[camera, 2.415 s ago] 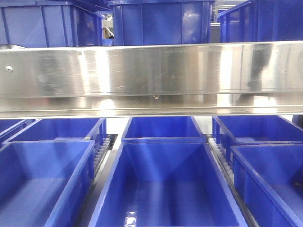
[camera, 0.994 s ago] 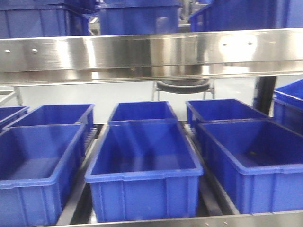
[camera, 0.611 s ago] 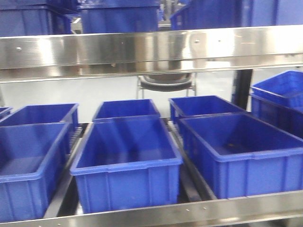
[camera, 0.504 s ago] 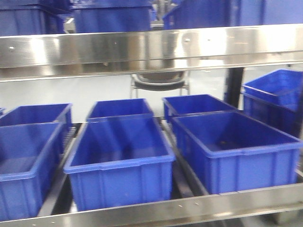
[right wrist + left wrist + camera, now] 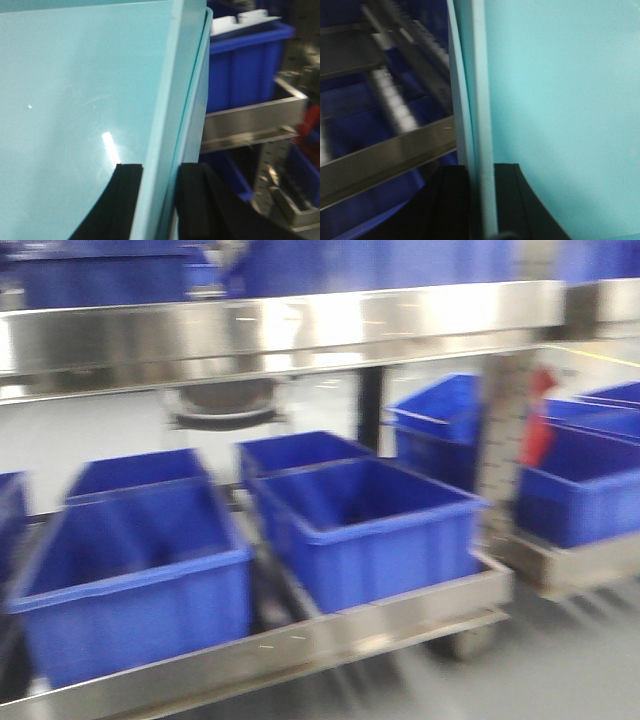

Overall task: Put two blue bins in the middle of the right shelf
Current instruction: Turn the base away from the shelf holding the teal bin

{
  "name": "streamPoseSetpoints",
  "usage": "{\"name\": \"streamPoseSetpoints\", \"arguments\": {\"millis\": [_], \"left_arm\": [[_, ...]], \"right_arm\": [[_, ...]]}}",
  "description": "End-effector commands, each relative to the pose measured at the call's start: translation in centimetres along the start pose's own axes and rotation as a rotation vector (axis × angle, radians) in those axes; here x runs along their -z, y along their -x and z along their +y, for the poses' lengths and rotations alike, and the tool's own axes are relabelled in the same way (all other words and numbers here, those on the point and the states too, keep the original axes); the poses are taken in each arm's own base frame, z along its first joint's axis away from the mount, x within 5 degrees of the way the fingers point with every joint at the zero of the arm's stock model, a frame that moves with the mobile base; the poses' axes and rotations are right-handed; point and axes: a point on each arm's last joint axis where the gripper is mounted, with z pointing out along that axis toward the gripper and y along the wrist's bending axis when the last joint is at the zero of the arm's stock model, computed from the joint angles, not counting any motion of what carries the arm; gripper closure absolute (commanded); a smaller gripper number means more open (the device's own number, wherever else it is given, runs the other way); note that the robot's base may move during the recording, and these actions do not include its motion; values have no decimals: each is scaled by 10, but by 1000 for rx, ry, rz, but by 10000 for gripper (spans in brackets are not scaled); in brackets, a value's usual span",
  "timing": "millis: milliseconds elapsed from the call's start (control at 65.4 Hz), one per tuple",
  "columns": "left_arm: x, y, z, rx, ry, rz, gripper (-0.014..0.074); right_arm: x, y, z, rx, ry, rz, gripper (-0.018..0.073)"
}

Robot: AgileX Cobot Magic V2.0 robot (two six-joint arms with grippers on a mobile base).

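In the left wrist view my left gripper (image 5: 480,200) is shut on the rim of a bin wall (image 5: 560,100) that looks pale turquoise, one black finger on each side. In the right wrist view my right gripper (image 5: 159,200) is shut the same way on the opposite rim of the bin (image 5: 75,100). The held bin and both grippers are out of the front view. That blurred view shows blue bins (image 5: 365,525) on the left shelf's bottom level (image 5: 300,640). The right shelf (image 5: 575,560) with blue bins (image 5: 585,480) shows at the right edge.
A steel beam (image 5: 300,325) of the upper level crosses the top, with blue bins above it. A perforated upright post (image 5: 500,455) and a red object (image 5: 540,425) stand between the two shelves. Grey floor lies at the lower right. A chair (image 5: 220,405) stands behind.
The front view has pulled back and swung to the right: the left shelf's bins have slid left and the right shelf with its post has come into view.
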Motion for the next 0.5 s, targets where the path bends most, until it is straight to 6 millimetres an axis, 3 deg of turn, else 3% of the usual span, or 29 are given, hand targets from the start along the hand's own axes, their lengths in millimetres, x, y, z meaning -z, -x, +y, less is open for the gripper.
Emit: {"name": "streamPoseSetpoints", "arguments": {"millis": [0,489], "left_arm": [[15,13,-4,11,-44,-104,707],[15,13,-4,11,-44,-104,707]], "right_arm": [[14,20,3,-12,23,-175,712],[14,20,3,-12,23,-175,712]]}}
